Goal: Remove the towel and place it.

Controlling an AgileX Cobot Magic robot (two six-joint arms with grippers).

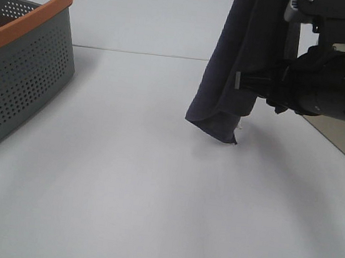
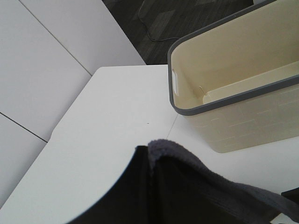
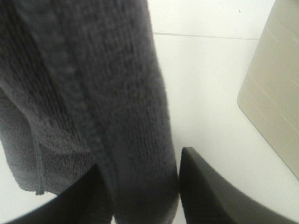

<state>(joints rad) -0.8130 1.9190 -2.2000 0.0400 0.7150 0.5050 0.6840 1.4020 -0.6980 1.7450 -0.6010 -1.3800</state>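
Observation:
The dark towel (image 1: 228, 60) hangs straight down over the white table (image 1: 120, 192), its lower corner just above the surface and its top running out of the exterior view. In the left wrist view the towel (image 2: 196, 165) lies bunched over my left gripper (image 2: 210, 186), which is shut on it. My right gripper (image 1: 238, 80) reaches in from the right at the towel's lower half. In the right wrist view the towel (image 3: 93, 93) hangs between the fingers of this gripper (image 3: 140, 163). A thin strip of table still shows beside one finger (image 3: 210, 191).
A grey perforated basket with an orange rim (image 1: 23, 66) stands at the table's far left. A cream bin with a grey rim (image 2: 233, 126) stands on the table near the towel and also shows as a cream wall (image 3: 275, 93). A seam (image 1: 138, 52) crosses the table.

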